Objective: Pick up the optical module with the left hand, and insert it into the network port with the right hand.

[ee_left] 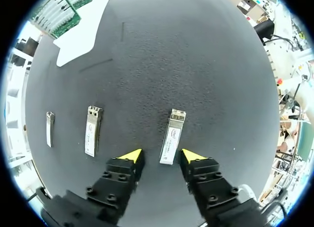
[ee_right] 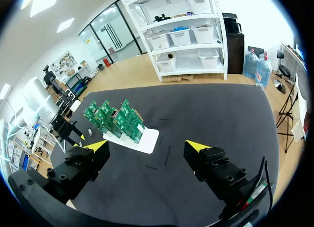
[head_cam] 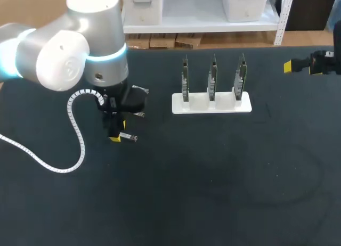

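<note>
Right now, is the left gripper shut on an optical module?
No: the left gripper is open, with gaps beside the optical module.

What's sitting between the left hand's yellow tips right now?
The near end of a silver rectangular optical module lies on the black tabletop between the open yellow tips of the left hand, touching neither; the left wrist view shows it.

Two spare modules lie flat on the black tabletop [head_cam: 213, 193], parallel and apart: a silver module [ee_left: 92, 130] bearing a white label, and a second module [ee_left: 49, 128] just beyond it. Short faint streaks [ee_left: 95, 65] mark the surface.
</note>
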